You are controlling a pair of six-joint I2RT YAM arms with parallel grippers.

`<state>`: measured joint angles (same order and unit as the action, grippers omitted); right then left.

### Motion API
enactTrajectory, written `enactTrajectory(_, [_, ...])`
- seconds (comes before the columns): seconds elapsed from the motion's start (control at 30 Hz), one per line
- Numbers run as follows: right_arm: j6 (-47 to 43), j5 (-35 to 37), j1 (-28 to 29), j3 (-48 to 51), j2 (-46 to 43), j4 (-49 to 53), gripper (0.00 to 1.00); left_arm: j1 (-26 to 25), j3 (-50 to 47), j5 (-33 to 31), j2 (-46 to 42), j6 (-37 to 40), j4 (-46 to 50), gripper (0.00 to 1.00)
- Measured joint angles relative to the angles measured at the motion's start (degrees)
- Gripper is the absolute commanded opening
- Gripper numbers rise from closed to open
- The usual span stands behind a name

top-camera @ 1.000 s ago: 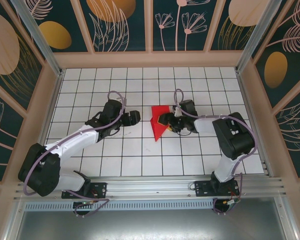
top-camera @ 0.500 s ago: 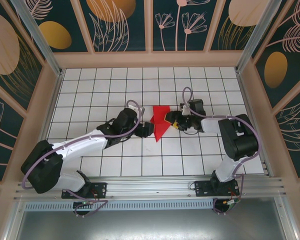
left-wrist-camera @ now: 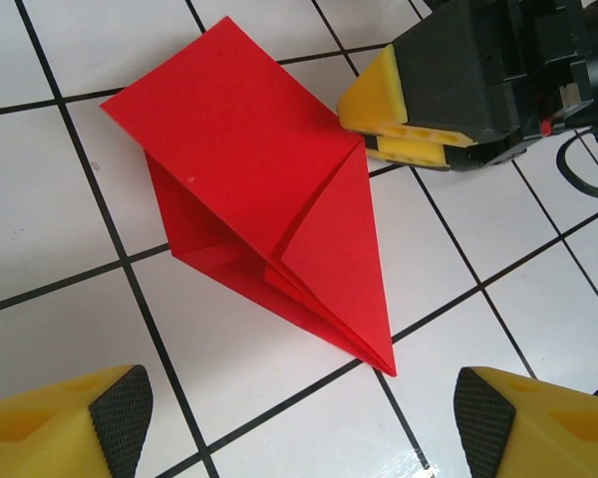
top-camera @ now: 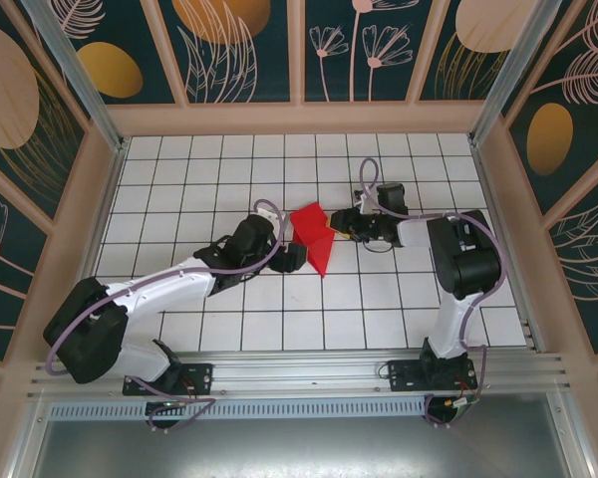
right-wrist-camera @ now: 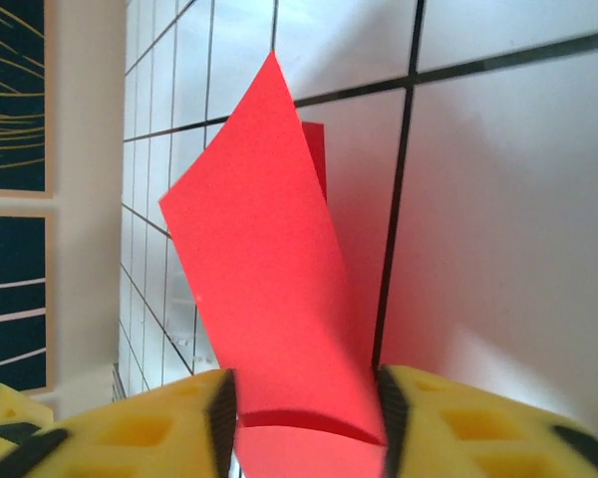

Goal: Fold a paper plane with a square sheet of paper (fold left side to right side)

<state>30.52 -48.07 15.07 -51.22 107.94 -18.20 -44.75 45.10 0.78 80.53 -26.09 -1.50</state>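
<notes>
The red square sheet of paper [top-camera: 314,239] lies mid-table, folded into a layered, pointed paper plane shape [left-wrist-camera: 259,179] with its tip toward me. My right gripper [top-camera: 337,227] is at its right edge. In the right wrist view a raised red flap [right-wrist-camera: 269,279] spans the gap between both pads, so the right gripper [right-wrist-camera: 307,408] is closing on it. My left gripper [top-camera: 297,257] stands open just left of the tip. Its two fingertips [left-wrist-camera: 120,413] straddle bare tile below the point and touch nothing.
White tiled table [top-camera: 229,319] with black grid lines, walled by a wooden frame with dark floral panels [top-camera: 239,50]. The right arm's black and yellow finger [left-wrist-camera: 399,110] sits close to the paper's upper right in the left wrist view.
The right gripper is narrowing at the paper's right edge. The left gripper swung in from the left to the paper's tip, still open.
</notes>
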Motion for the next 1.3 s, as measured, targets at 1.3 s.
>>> enactTrajectory(1.3, [26.73,12.9,7.56,16.79,-13.84,-4.46,0.03,-18.43,15.63,-17.92,22.23,8.13,10.93,0.82])
